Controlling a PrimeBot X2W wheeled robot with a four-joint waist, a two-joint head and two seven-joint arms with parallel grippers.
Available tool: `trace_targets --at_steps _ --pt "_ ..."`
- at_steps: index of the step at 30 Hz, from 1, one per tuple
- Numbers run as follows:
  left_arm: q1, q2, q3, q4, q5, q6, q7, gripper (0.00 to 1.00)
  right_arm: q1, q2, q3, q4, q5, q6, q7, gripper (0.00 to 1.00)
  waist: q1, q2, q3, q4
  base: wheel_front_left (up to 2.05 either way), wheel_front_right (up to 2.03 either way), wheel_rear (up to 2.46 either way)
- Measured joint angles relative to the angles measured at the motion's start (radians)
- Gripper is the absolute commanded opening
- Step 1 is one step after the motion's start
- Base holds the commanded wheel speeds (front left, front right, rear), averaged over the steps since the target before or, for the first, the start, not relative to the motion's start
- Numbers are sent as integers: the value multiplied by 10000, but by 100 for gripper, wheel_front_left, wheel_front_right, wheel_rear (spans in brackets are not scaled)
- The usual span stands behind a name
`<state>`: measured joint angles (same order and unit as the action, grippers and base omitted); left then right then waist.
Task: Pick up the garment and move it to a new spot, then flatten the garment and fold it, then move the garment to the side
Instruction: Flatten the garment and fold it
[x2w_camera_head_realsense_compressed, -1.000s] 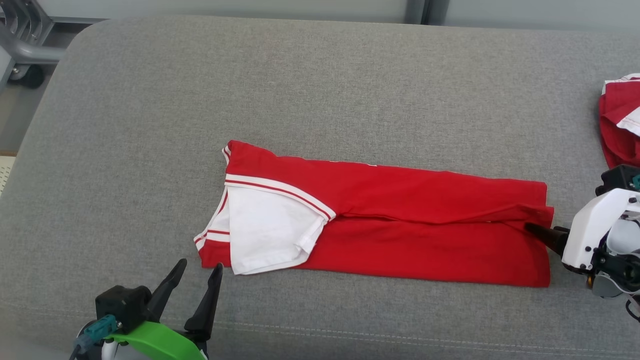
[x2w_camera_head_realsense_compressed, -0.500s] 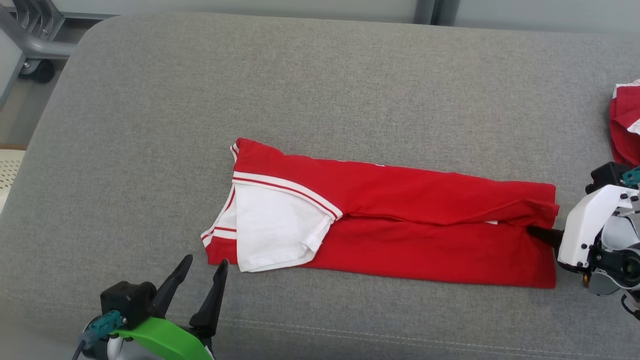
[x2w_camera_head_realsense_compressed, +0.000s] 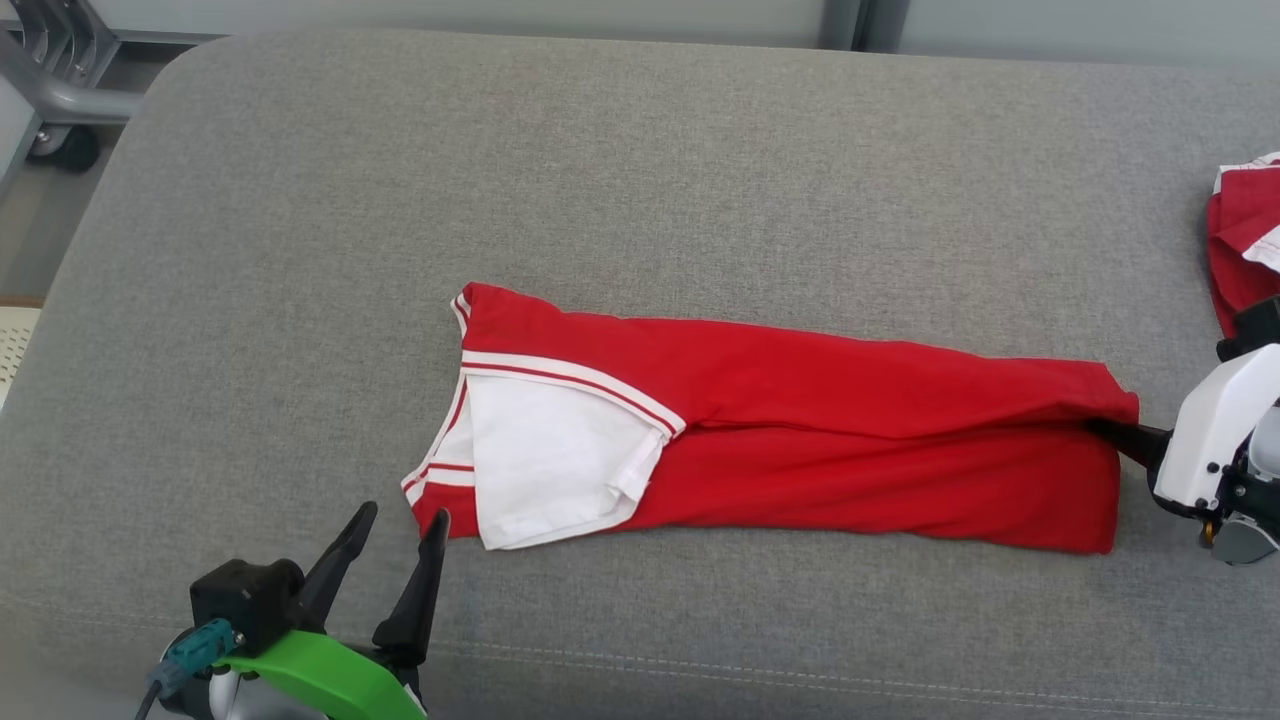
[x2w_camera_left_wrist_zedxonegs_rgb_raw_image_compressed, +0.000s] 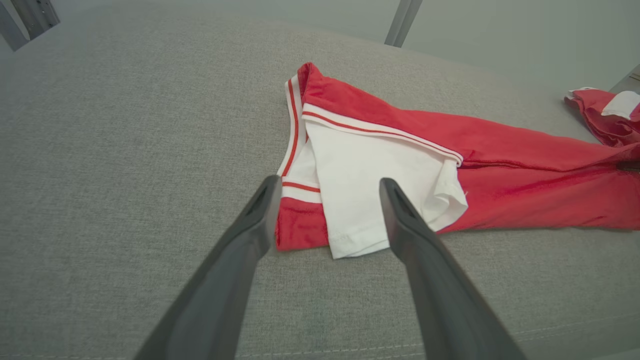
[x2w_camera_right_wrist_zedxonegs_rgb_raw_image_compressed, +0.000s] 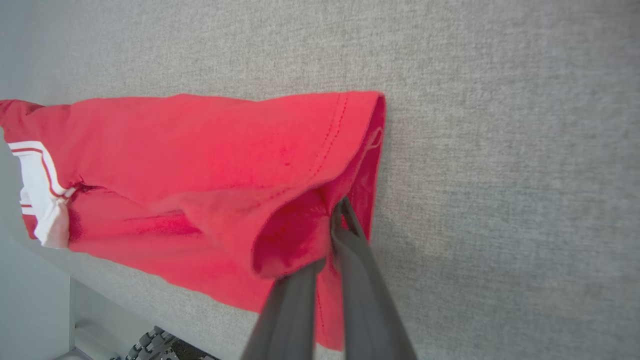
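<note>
Red folded garment (x2w_camera_head_realsense_compressed: 800, 440) on woven cushion (x2w_camera_head_realsense_compressed: 640, 180); right end effector (x2w_camera_head_realsense_compressed: 1100, 430) pinches it, left end effector (x2w_camera_head_realsense_compressed: 405, 515) splayed.

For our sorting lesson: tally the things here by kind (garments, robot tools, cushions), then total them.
Garments: 2, folded red garment and second red garment
Tools: 2, left tool and right tool
Cushions: 1, grey cushion
Total: 5

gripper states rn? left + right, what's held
Left gripper: open, holding nothing.
Right gripper: closed, pinching the hem end of the red garment.
</note>
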<state>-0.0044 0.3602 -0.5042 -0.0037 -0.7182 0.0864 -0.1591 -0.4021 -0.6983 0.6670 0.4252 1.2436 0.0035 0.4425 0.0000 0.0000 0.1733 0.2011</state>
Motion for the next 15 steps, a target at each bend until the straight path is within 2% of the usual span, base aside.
trace_targets --at_steps 15 --pt "-22 -36 36 44 -2 -31 0 100 -5 -355 -604 226 326 295 -616 0 0 0 52 -300 0 0 0"
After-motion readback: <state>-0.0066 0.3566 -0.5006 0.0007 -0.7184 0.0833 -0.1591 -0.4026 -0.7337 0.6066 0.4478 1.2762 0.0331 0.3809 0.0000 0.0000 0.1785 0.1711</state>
